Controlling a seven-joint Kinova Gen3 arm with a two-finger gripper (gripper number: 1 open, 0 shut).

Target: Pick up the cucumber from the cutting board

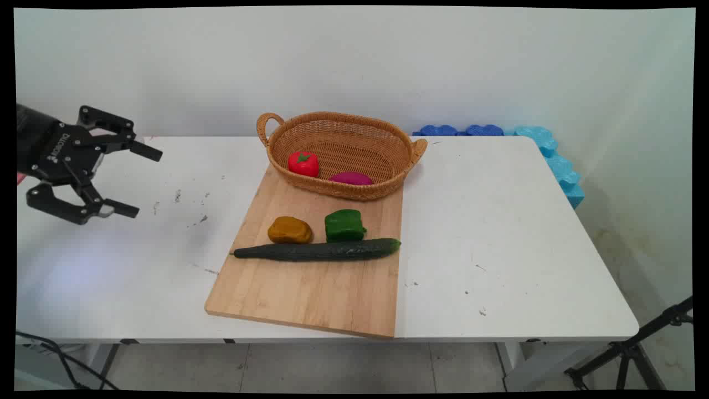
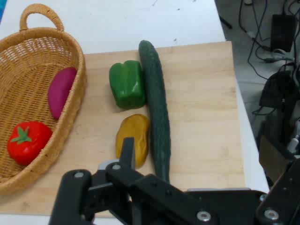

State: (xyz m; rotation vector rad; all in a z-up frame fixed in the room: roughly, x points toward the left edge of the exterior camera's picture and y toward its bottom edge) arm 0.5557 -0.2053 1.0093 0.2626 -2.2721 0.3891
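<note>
Only the upper part of the magenta vegetable [image 1: 350,178] shows over the near rim of the wicker basket [image 1: 354,191] in the main view; the hand view shows it as a smooth elongated piece lying against the basket's inner wall. The arm is cut off at the picture's left edge, leaving just the black gripper [image 1: 137,181], which hangs above bare table [image 1: 498,233] well to the left of the wooden cutting board [image 1: 310,293]. Its two fingers stand wide apart with nothing between them.

The cucumber [image 1: 318,250], dark green and long, lies across the board with its long axis roughly parallel to the board's near edge, its thin end toward the gripper and its blunt end at the board's right edge. Just behind it sit a lumpy brownish-yellow potato [image 1: 289,230] and a glossy, blocky green pepper [image 1: 344,225], side by side. The oval woven basket stands on the board's far end, with loop handles, and holds a shiny red tomato [image 1: 303,163] with a green stem.
</note>
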